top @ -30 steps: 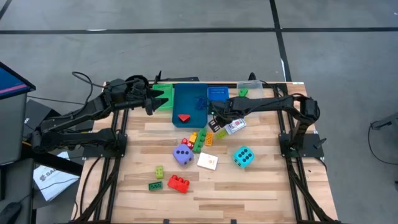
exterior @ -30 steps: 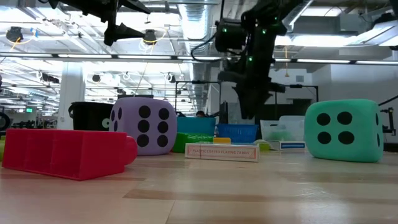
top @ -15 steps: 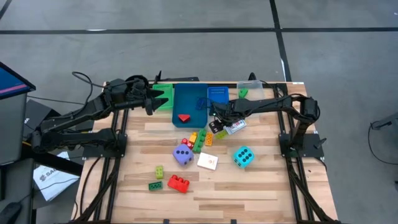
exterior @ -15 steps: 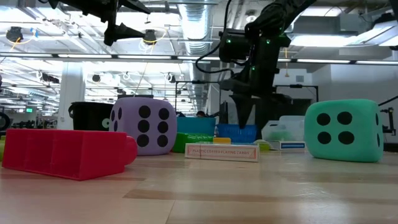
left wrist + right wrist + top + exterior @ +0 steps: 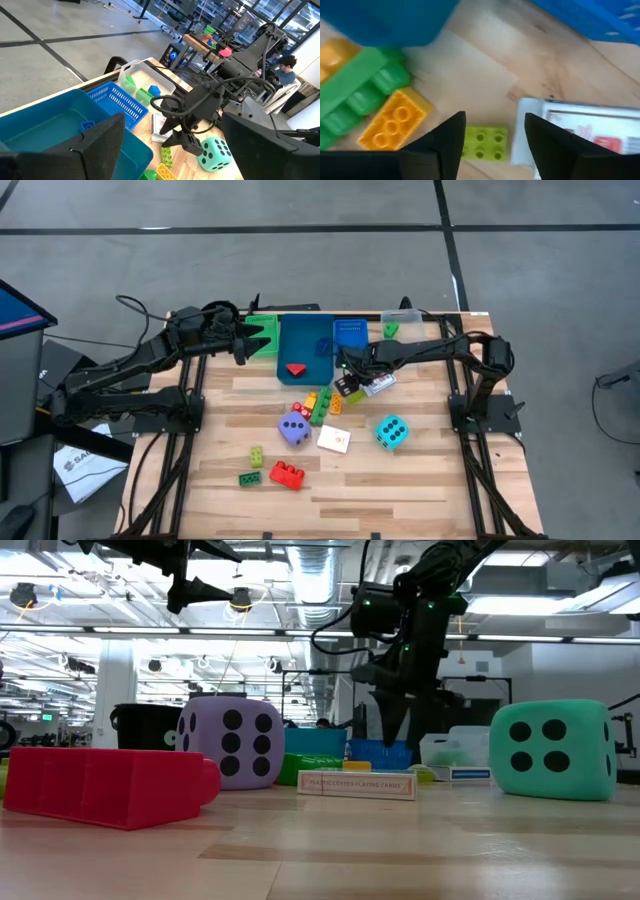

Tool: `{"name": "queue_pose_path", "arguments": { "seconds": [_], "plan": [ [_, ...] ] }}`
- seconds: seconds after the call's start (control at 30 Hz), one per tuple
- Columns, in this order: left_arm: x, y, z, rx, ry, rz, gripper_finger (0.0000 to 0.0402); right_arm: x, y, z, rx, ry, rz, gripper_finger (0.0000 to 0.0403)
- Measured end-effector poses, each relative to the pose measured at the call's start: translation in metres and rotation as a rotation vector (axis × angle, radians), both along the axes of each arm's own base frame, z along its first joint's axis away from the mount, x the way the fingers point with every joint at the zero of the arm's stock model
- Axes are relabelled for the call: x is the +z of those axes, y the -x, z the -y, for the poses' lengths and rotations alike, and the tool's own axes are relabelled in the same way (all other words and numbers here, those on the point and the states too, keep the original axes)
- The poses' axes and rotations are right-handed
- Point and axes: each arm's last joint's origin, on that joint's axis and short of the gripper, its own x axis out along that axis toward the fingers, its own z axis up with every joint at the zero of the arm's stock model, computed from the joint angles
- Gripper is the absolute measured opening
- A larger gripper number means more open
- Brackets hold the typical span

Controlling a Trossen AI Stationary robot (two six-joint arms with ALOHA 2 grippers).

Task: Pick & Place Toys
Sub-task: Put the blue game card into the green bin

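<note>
Lowered since the earlier frame, the right gripper (image 5: 492, 142) now hangs just above a lime brick (image 5: 484, 142) beside a white card (image 5: 580, 132) on the desk (image 5: 420, 480), jaws apart and astride it. Judged best: descend straight, keeping both fingers clear of the card and orange brick (image 5: 394, 127), then close. The left gripper (image 5: 262, 347) waits over the green tray (image 5: 268, 328), jaws apart.

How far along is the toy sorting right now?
Early. Done: a red brick lies in the blue tray. In hand: nothing yet; the right pincer hangs open over a lime brick beside a card. The left pincer waits open near the green tray. Left: purple dice, teal dice and loose bricks.
</note>
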Motion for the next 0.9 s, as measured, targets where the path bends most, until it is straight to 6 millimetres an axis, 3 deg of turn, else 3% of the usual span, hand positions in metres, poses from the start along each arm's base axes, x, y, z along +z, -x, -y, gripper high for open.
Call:
{"name": "queue_pose_path", "arguments": {
  "seconds": [0.27,0.47,0.9],
  "plan": [
    [0.0,0.0,0.0,0.0,0.0,0.0,0.0324,0.0,0.0,0.008,-0.005,0.002,0.02,0.0188],
    [0.0,0.0,0.0,0.0,0.0,0.0,0.0324,-0.025,-0.001,0.016,-0.016,-0.067,-0.033,0.0187],
    [-0.001,0.0,0.0,-0.002,-0.005,-0.009,0.0324,-0.03,-0.002,0.001,0.016,-0.083,-0.079,0.0166]
  ]
}}
